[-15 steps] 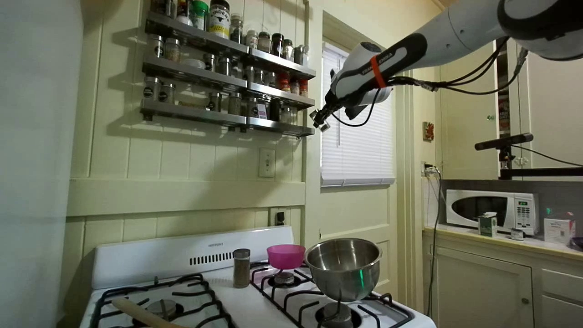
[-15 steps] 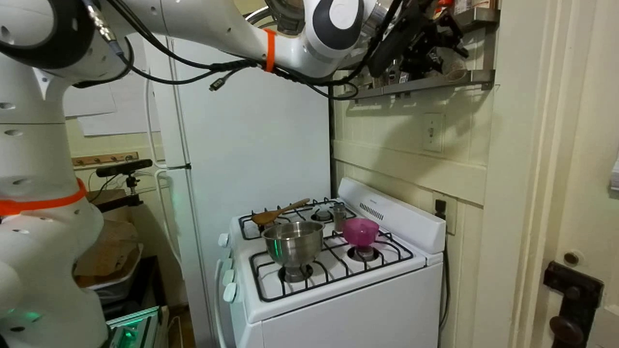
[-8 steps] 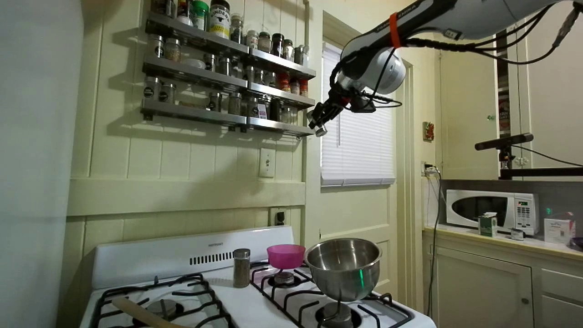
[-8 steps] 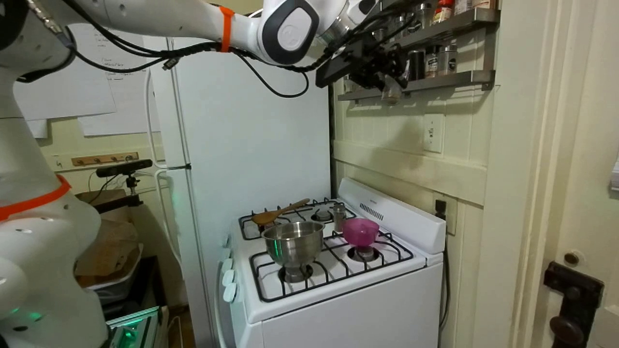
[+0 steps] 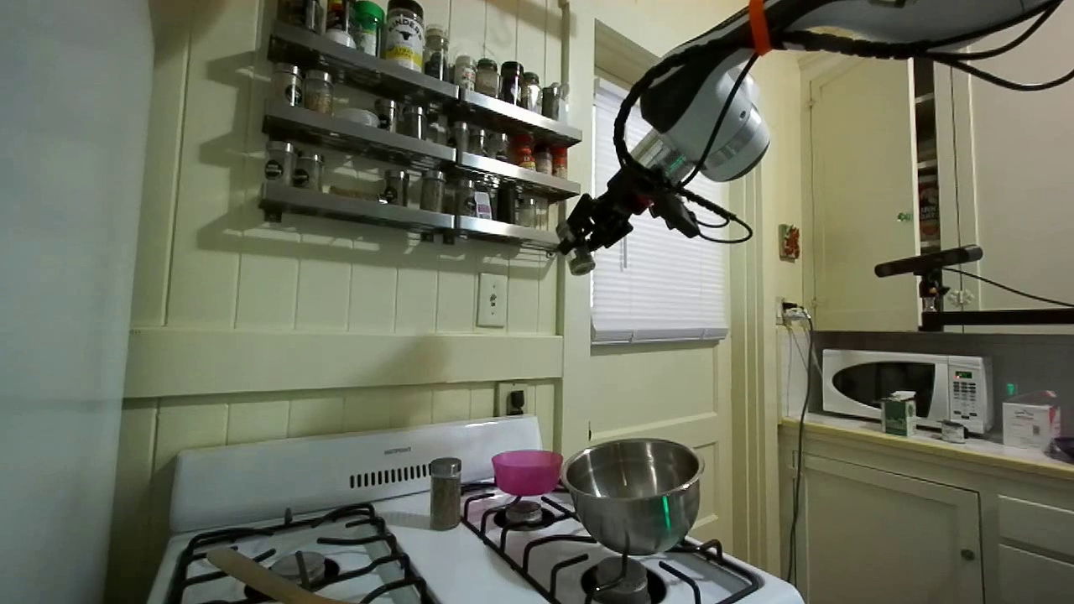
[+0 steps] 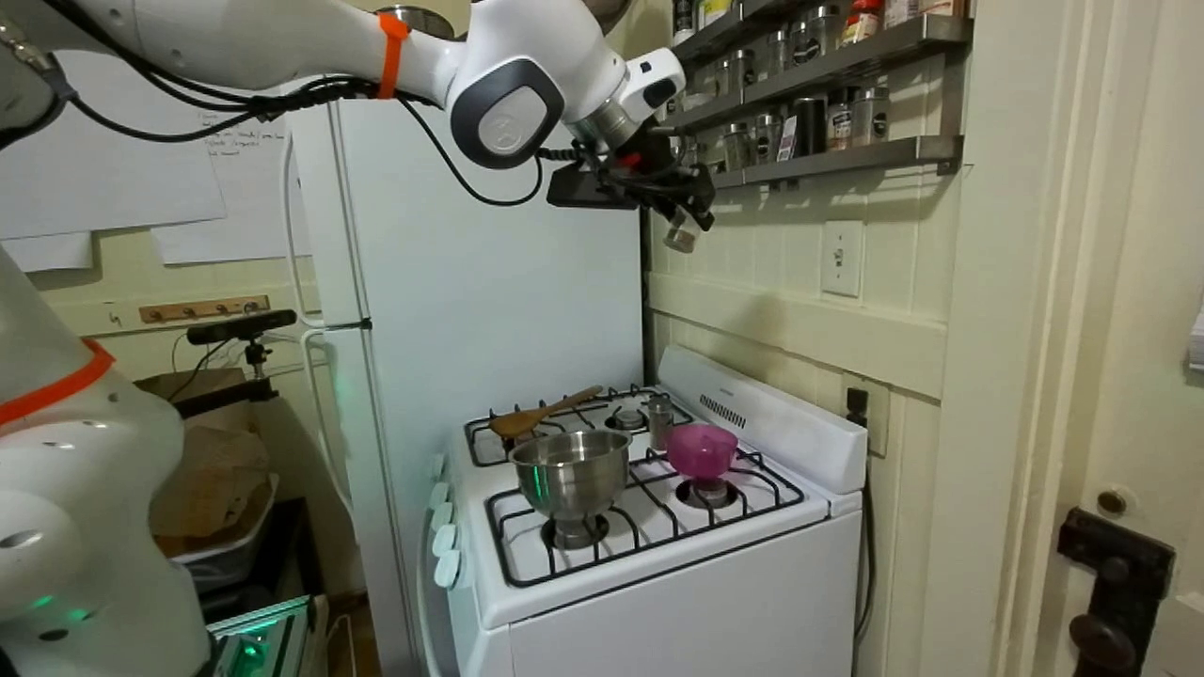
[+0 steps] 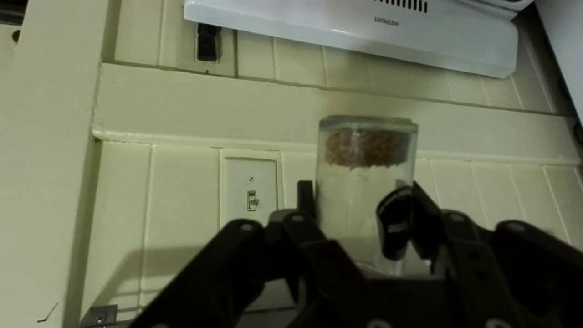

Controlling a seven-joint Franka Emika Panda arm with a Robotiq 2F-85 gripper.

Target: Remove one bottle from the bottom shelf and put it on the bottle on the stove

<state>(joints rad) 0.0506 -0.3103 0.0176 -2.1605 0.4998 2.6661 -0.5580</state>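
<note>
The pincer (image 7: 361, 193) is clasped about a glass jar (image 7: 353, 200), its fingers (image 7: 306, 196) parted only by the jar's width, one of them by a black label (image 7: 394, 223). A little brown filling (image 7: 366, 148) lies at the jar's far end; the end among the fingers is hidden. In both exterior views the jar hangs tilted in mid-air, its lower end below the bottom shelf (image 5: 361, 210) and, it seems, apart from it.

I judge the first half done: one jar is off the shelf and held. The placing is not yet done. A second jar (image 5: 445, 495) stands upright on the stove (image 5: 453, 558) with nothing on top of it, so what is left, as I read it, is to bring the held one down, straighten it, set it on or beside that jar (the task's wording leaves doubt), and let go.

Counted outward: one jar in the pincer; three shelf tiers (image 5: 361, 136), each of two joined lengths. On the bottom tier's left-hand length, in an exterior view, four upright jars (image 5: 308, 171) can be told apart; the other length is too crowded to number. On the stove: one jar, one pink bowl (image 5: 527, 473), one steel bowl (image 5: 633, 503), one wooden spoon (image 6: 529, 418). Farthest off, on the bench (image 5: 847, 434): one microwave (image 5: 889, 384), one green carton (image 5: 898, 414), one small tin (image 5: 953, 431), one white box (image 5: 1029, 424).
</note>
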